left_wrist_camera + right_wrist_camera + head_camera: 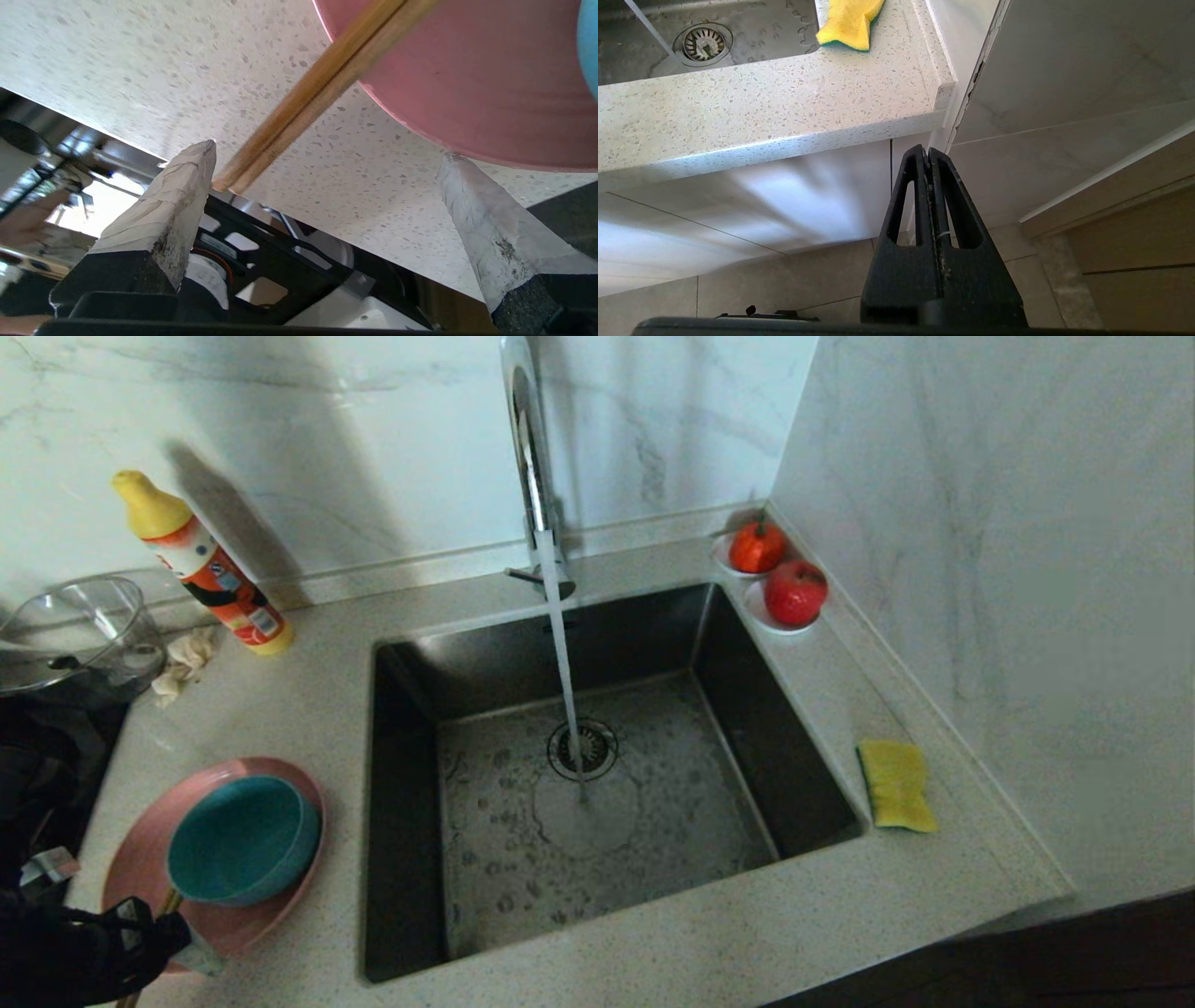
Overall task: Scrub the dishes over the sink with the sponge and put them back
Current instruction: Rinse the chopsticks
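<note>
The pink plate (140, 859) lies on the counter left of the sink (766, 728), with the teal bowl (245, 840) resting in it. Water runs from the tap (532, 476) into the basin. My left gripper (173, 947) hovers at the plate's near rim by the counter's front edge. In the left wrist view it (327, 156) is open, with one fingertip (451, 161) next to the plate (467, 79) and nothing held. The yellow sponge (896, 784) lies on the counter right of the sink. My right gripper (928, 150) hangs shut above counter height out past the front edge, with the sponge (850, 21) below it.
Wooden chopsticks (317, 88) slope off the plate toward the counter edge, ending by my other left fingertip (205, 154). At the back left are a detergent bottle (205, 569), a glass bowl (75, 635) and a rag (187, 658). Two saucers of red fruit (775, 579) fill the back right corner.
</note>
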### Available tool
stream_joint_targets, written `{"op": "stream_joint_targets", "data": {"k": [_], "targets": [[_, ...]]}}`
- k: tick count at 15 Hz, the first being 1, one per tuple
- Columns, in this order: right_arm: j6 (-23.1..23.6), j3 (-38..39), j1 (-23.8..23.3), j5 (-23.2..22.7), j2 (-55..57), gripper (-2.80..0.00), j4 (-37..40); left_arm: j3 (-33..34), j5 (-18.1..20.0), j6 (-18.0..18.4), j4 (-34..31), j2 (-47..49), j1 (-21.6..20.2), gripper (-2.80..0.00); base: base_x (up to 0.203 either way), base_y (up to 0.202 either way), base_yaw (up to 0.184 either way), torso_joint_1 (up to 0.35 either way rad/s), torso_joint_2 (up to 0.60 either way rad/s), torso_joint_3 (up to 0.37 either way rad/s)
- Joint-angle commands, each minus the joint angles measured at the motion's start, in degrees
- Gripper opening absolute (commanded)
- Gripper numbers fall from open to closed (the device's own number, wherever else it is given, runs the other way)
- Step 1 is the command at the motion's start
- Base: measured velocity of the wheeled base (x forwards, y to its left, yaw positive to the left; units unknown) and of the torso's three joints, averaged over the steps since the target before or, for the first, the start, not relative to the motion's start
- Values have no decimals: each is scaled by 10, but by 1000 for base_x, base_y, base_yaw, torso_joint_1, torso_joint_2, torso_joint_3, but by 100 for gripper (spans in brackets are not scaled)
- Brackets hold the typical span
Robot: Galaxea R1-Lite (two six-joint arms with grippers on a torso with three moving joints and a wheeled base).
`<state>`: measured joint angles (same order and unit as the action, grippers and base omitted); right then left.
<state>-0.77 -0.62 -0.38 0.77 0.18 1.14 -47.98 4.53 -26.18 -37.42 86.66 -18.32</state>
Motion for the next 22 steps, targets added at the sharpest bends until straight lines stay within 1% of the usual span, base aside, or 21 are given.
{"op": "stream_joint_targets", "data": {"k": [1, 3, 6, 9, 11, 13, 14, 16, 19, 20, 21, 22], "targets": [[0, 0, 0, 0, 0, -280, 0, 1, -7, 12, -2, -4, -5, 0, 0, 0, 0, 0, 0, 0], [0, 0, 0, 0, 0, -280, 0, 0, -8, 39, 0, 2, -20, 0, 0, 0, 0, 0, 0, 0], [0, 0, 0, 0, 0, -280, 0, -6, -4, 113, 6, 17, -55, 0, 0, 0, 0, 0, 0, 0], [0, 0, 0, 0, 0, -280, 0, -9, 1, 140, 34, 31, -57, 0, 0, 0, 0, 0, 0, 0], [0, 0, 0, 0, 0, -280, 0, -12, 15, 159, 38, 33, -57, 0, 0, 0, 0, 0, 0, 0], [0, 0, 0, 0, 0, -280, 0, -14, 50, 182, 37, 33, -57, 0, 0, 0, 0, 0, 0, 0], [0, 0, 0, 0, 0, -280, 0, -17, 64, 186, 37, 32, -57, 0, 0, 0, 0, 0, 0, 0], [0, 0, 0, 0, 0, -280, 0, -18, 65, 188, 37, 29, -57, 0, 0, 0, 0, 0, 0, 0], [0, 0, 0, 0, 0, -280, 0, -21, 65, 202, 34, 21, -58, 0, 0, 0, 0, 0, 0, 0], [0, 0, 0, 0, 0, -280, 0, -20, 65, 214, 33, 18, -64, 0, 0, 0, 0, 0, 0, 0], [0, 0, 0, 0, 0, -280, 0, -21, 65, 235, 33, 15, -78, 0, 0, 0, 0, 0, 0, 0], [0, 0, 0, 0, 0, -280, 0, -21, 65, 272, 33, 9, -93, 0, 0, 0, 0, 0, 0, 0]]}}
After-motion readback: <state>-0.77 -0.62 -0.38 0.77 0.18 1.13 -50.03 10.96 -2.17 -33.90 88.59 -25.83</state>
